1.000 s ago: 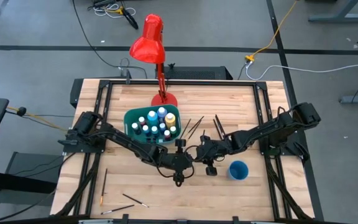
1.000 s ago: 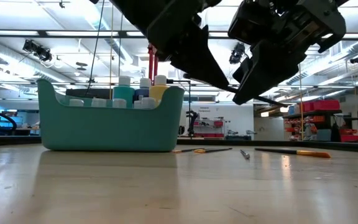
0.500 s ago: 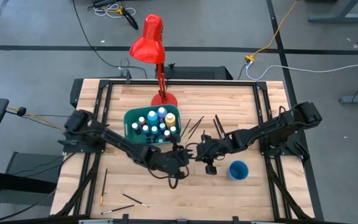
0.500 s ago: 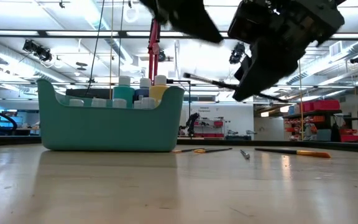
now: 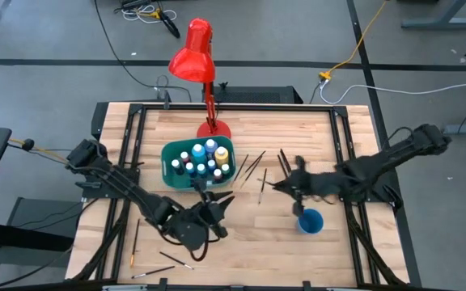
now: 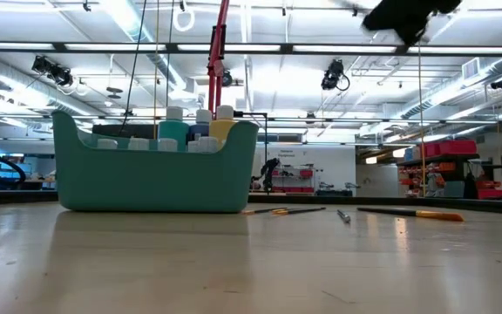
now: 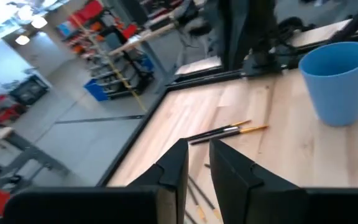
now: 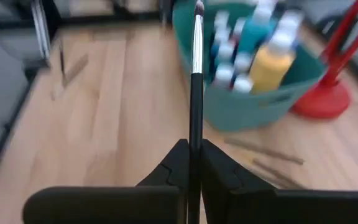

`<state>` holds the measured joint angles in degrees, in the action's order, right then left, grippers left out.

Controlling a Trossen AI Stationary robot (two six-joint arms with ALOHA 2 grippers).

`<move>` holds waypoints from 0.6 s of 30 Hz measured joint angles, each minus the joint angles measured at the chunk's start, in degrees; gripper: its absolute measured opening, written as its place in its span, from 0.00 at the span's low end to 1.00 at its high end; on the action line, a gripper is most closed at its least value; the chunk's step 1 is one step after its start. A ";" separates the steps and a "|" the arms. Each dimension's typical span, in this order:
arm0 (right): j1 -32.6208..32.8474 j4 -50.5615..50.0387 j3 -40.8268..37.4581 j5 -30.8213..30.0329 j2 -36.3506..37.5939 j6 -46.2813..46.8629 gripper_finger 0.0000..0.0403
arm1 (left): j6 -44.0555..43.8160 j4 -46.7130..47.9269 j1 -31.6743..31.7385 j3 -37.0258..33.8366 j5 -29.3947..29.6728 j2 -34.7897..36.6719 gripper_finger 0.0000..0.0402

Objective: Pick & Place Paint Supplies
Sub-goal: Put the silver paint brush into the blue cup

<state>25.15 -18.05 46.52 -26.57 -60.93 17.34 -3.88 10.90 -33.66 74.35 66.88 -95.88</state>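
Since a moment ago I have pulled both my arms away from the middle of the table, where my two grippers were meeting: my left gripper point(image 5: 215, 204) has risen and drawn off to the left, in front of the bin point(image 5: 168, 172), and my right gripper point(image 5: 285, 187) has drawn off to the right, above the blue cup point(image 5: 310, 221). My right fingers point(image 8: 178, 163) are clamping a thin dark paintbrush point(image 8: 195, 87), its shaft running straight out between them toward the bin. My left fingers point(image 7: 174, 169) are standing slightly apart with nothing between them. The paint bottles point(image 5: 201, 158) are sitting upright inside the teal bin, just in front of the red lamp point(image 5: 194, 55). Loose brushes point(image 5: 252, 166) are lying on the wood between the bin and my right gripper, and more brushes point(image 5: 174, 259) are lying near the front left edge of the table point(image 5: 249, 250).
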 joint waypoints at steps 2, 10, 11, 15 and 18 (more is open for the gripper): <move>3.63 0.54 -2.50 -6.34 3.48 1.22 0.05 | -0.94 0.24 -0.45 0.02 2.45 0.00 0.18; 16.10 13.15 -16.02 -18.26 13.55 8.29 0.06 | -1.88 1.31 -0.31 0.02 4.51 0.00 0.18; 17.47 15.17 -17.37 -18.55 13.95 8.14 0.06 | -1.97 1.33 -0.25 0.02 4.47 0.00 0.18; 22.60 23.70 -22.23 -19.36 14.21 6.50 0.06 | -3.77 1.51 0.06 0.02 4.34 0.00 0.18; 25.90 31.11 -26.94 -23.24 13.61 6.02 0.06 | -4.09 1.50 0.12 0.02 4.34 0.00 0.18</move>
<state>51.05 13.06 19.58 -49.81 -47.33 23.36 -7.98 12.40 -33.53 74.37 71.22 -95.88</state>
